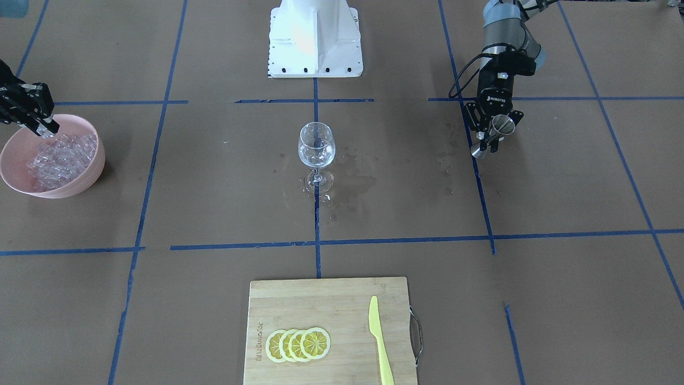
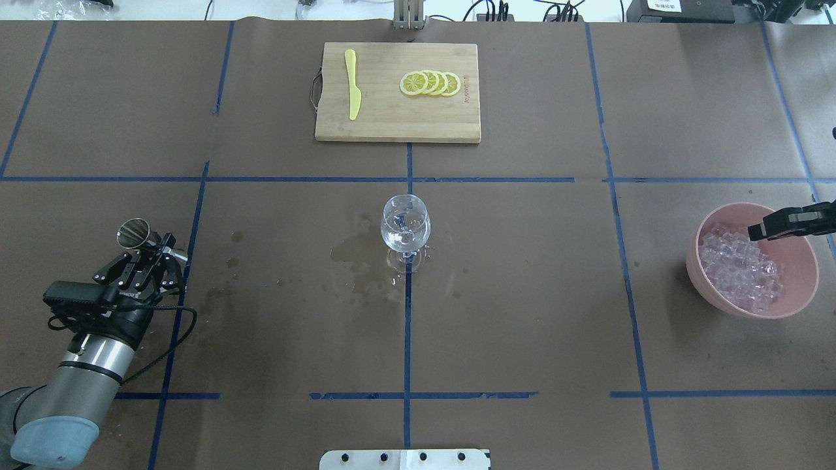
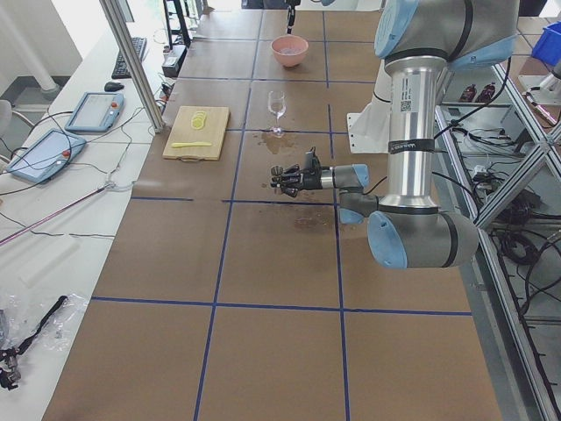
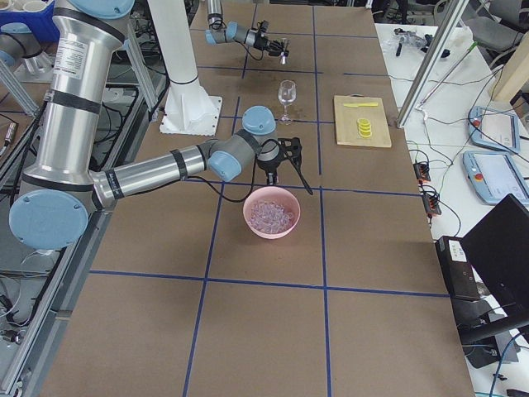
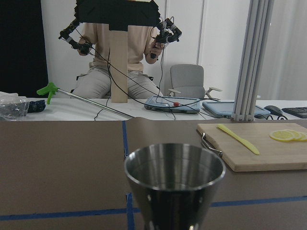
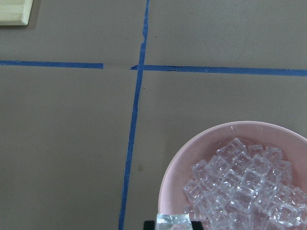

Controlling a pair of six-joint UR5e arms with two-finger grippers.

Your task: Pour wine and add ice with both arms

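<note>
A clear wine glass (image 1: 316,147) stands upright at the table's centre, also in the overhead view (image 2: 405,222); whether it holds wine I cannot tell. My left gripper (image 1: 494,133) is shut on a steel jigger (image 2: 134,233), held tilted above the table on my left, well away from the glass. The left wrist view looks over the jigger's rim (image 5: 174,165). My right gripper (image 2: 757,230) hangs over the pink bowl (image 2: 800,261) of ice (image 2: 741,271). It is shut on one ice cube (image 6: 172,219), just above the pile (image 6: 244,187).
Wet patches (image 2: 356,251) darken the brown paper around the glass foot. A bamboo cutting board (image 2: 392,124) with lemon slices (image 2: 431,83) and a yellow knife (image 2: 353,91) lies at the far side. The white robot base (image 1: 315,43) is behind the glass.
</note>
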